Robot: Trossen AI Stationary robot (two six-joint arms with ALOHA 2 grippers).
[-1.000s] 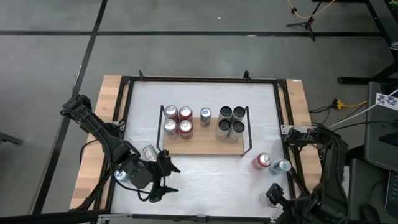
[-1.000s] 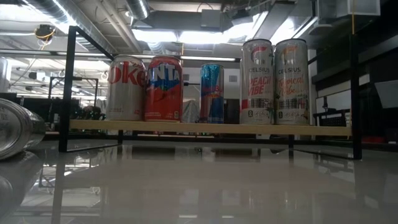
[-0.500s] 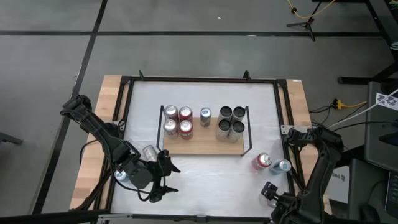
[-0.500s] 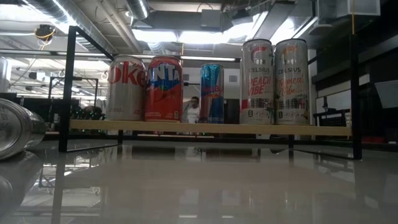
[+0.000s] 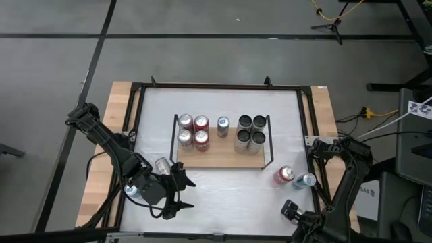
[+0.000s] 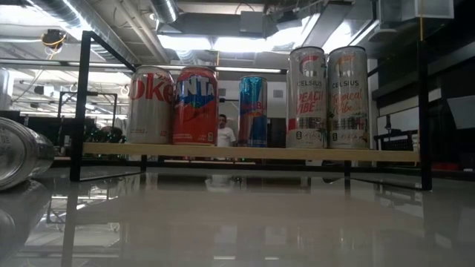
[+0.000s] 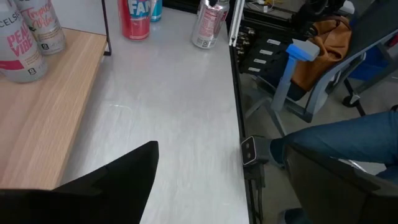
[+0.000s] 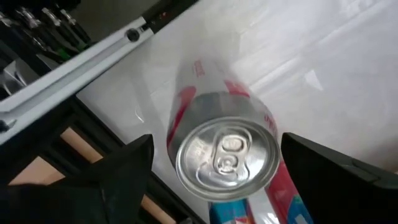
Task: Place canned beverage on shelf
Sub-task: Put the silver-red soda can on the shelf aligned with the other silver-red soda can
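Right gripper (image 5: 289,210) was found low at the near right corner of the table, its jaws spread wide and holding nothing. The red can (image 5: 284,175) stood just ahead of it, toward the shelf (image 5: 219,158). In the right wrist view a silver can's top (image 8: 227,154) was framed between the two dark fingers (image 8: 118,180), so the approach to the red can appeared not yet lined up. The can's long axis was upright, which would suit a grasp from the side around the body.

A blue-topped can (image 5: 306,180) stood just beside the red one on the side of the table's right edge. Little room was left there for the outer finger, and a nudge was judged possible.

The shelf's right rail (image 5: 268,143) lay between the can and the board, so it would have to be cleared by lifting over it or going round the front. Bare board was seen along the near strip — the likeliest landing place.

The left gripper (image 5: 177,192) waited with jaws apart near a tipped can (image 5: 162,165), clearly the farther arm.
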